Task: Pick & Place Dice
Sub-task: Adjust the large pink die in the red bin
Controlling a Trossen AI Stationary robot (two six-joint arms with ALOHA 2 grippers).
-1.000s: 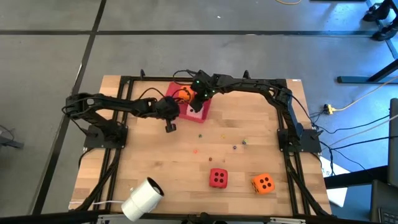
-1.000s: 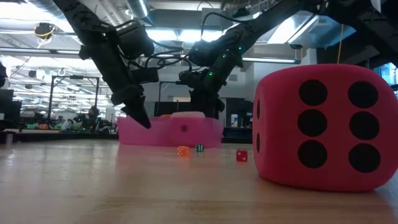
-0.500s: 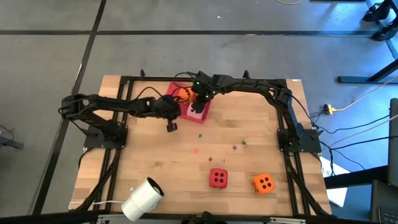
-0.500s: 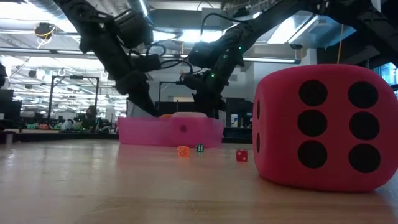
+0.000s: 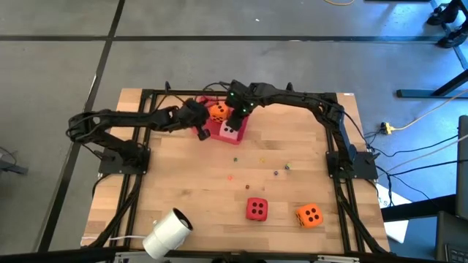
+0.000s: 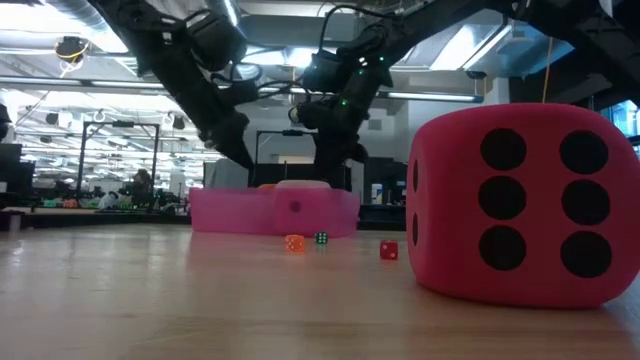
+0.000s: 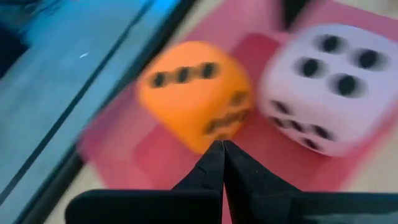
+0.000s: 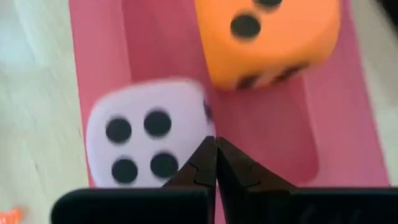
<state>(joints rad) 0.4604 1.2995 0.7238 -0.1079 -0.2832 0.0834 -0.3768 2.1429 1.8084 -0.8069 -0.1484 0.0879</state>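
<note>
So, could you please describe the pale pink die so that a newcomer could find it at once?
Start at the flat red square tray near the wooden table's far edge. Two soft cubes sit in it: the pale pink die lies beside the orange die, and it alone is pale, with four dark pips on top.

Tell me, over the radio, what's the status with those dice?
Left gripper and right gripper shut, empty, above the tray. Orange die and pink die in tray. Red die, second orange die still on table.
</note>
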